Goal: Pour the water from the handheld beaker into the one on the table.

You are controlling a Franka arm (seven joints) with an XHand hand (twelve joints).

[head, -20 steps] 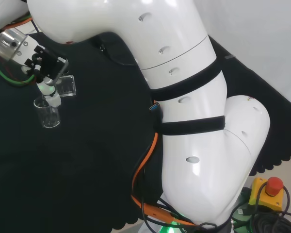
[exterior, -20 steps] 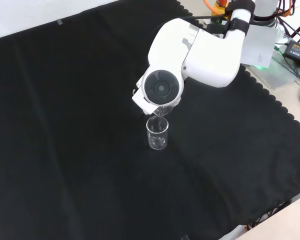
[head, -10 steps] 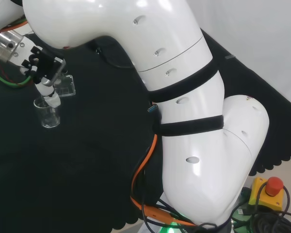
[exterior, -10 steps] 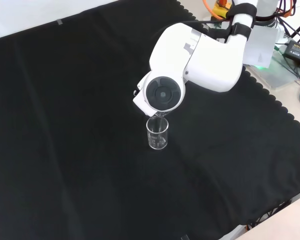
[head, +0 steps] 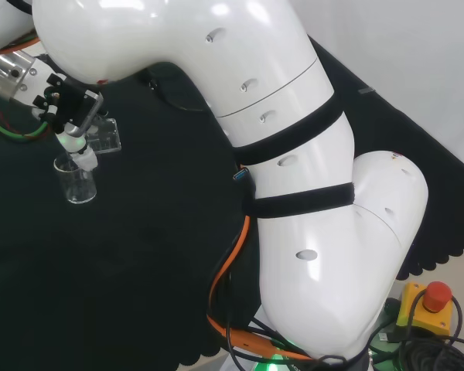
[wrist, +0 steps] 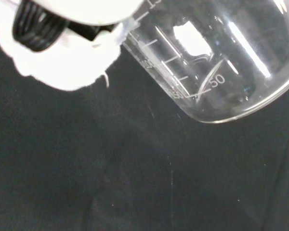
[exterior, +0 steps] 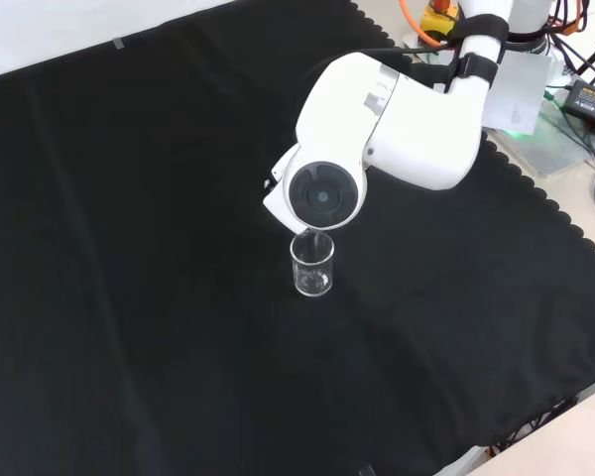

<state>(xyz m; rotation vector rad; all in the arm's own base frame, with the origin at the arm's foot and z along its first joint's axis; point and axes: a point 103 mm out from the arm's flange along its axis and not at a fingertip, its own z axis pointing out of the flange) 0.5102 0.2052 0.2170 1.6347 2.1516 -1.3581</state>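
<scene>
Black cloth, arm, hand curled round tilted beaker above table beaker mid-cloth: keep lip over the rim, tip slowly so water lands inside.

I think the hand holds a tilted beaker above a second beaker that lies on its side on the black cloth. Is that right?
Not quite. The second beaker stands upright on the black cloth, mouth up, as the front view shows. The rest holds: the hand holds a tilted beaker above it.
</scene>
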